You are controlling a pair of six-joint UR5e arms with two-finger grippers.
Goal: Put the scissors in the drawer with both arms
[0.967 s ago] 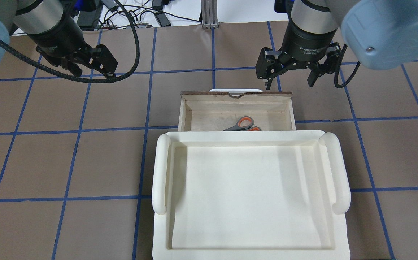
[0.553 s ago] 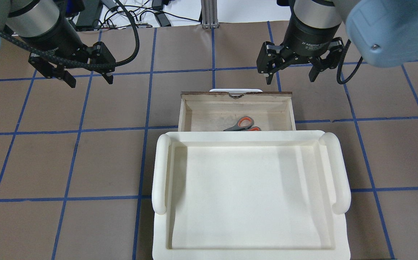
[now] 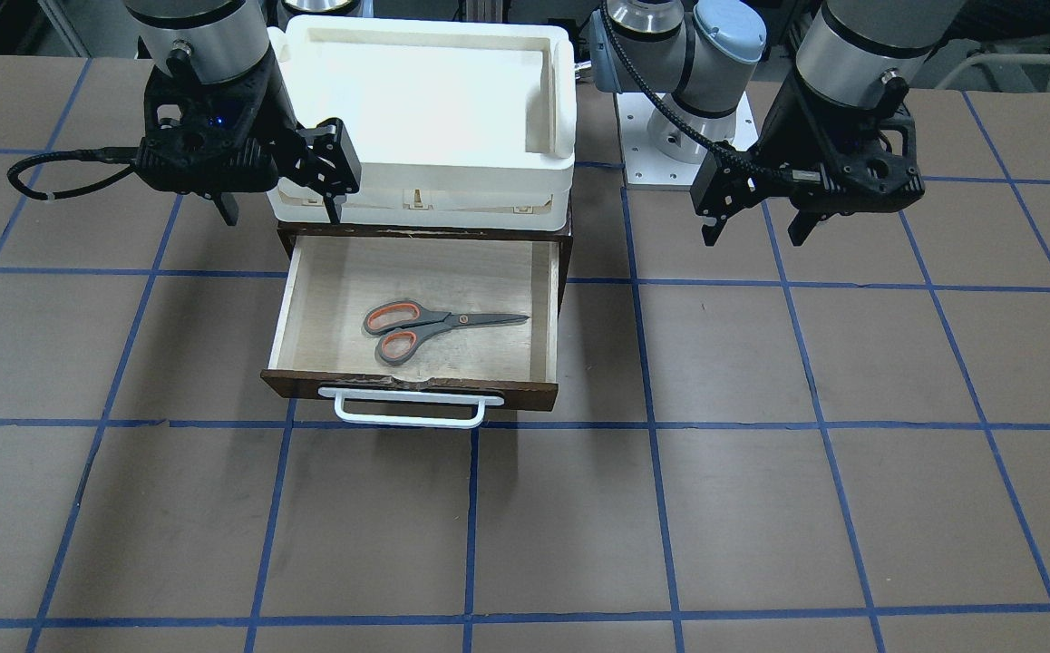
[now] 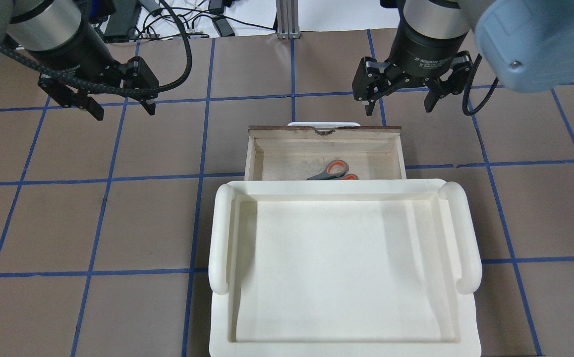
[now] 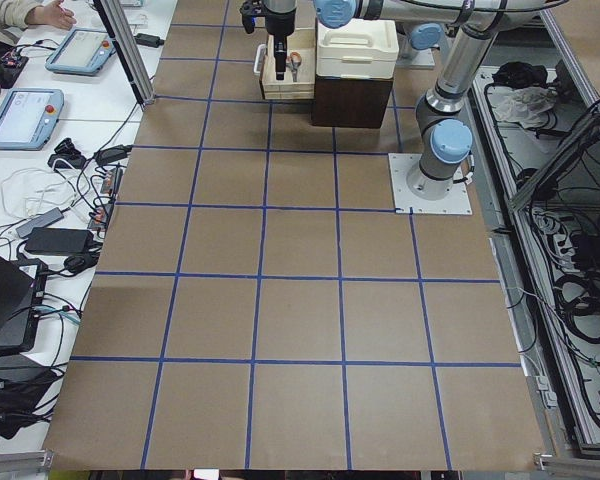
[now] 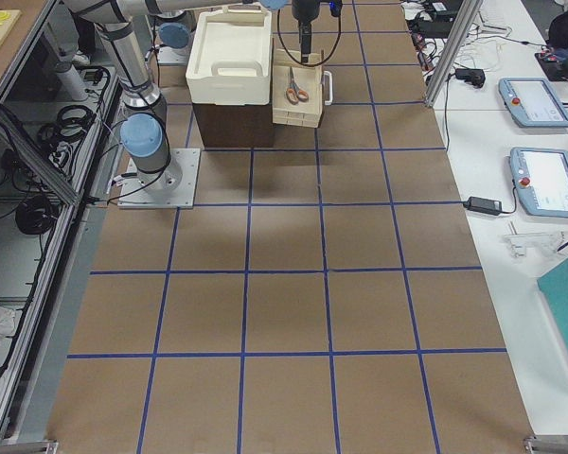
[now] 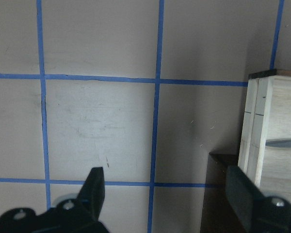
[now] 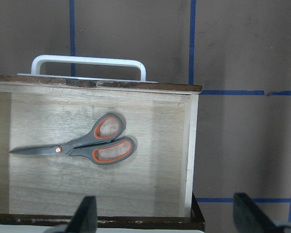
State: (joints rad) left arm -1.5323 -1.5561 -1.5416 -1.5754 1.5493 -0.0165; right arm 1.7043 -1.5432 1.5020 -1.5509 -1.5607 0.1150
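Black two-finger left gripper (image 4: 124, 110): fingers spread, empty | dark brown wooden drawer (image 3: 307, 382), pale plywood floor, open, nearer right gripper (image 4: 398, 108) | small grey-handled, orange-lined scissors (image 3: 452, 319) flat inside, blades together | right gripper: spread, empty.

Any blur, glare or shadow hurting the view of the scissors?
Front-facing: scissors sharp, evenly lit, no glare in the drawer. Overhead: the tray hides most of them. Right wrist: scissors crisp, right end effector soft at the bottom edge. Side views: too small for detail.

right hand (image 4: 398, 106), label reading "2f adaptive"
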